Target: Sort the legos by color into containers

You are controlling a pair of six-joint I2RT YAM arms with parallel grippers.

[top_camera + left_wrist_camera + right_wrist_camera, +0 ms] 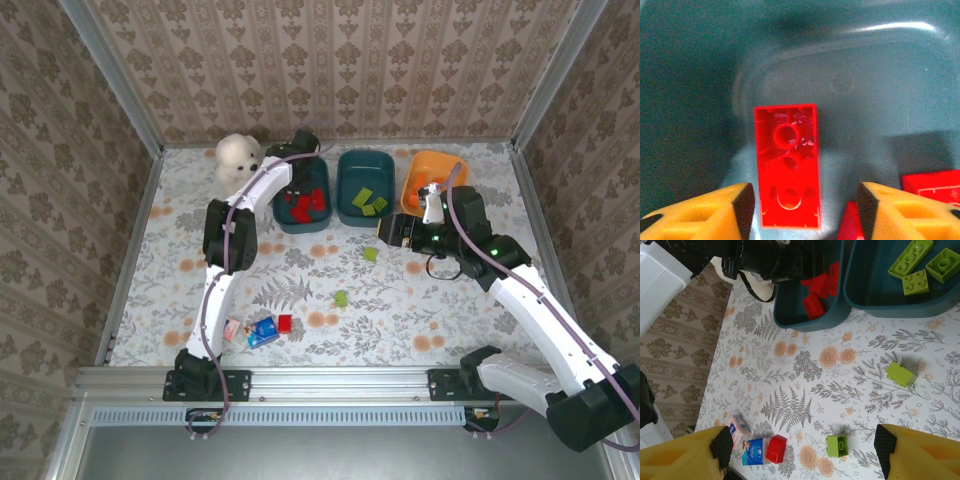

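At the upper middle of the overhead view, my left hand (303, 146) reaches into the left teal tub (325, 222). Its fingers are parted and a red brick (787, 165) lies released between them, with a gap to the right finger. Right of centre, my right hand (392, 232) hovers over the tabletop (450, 320), spread wide and holding nothing. Below it, near the frame's middle, lie a green brick (370, 254), a second green brick (341, 298) and a loose red brick (285, 322).
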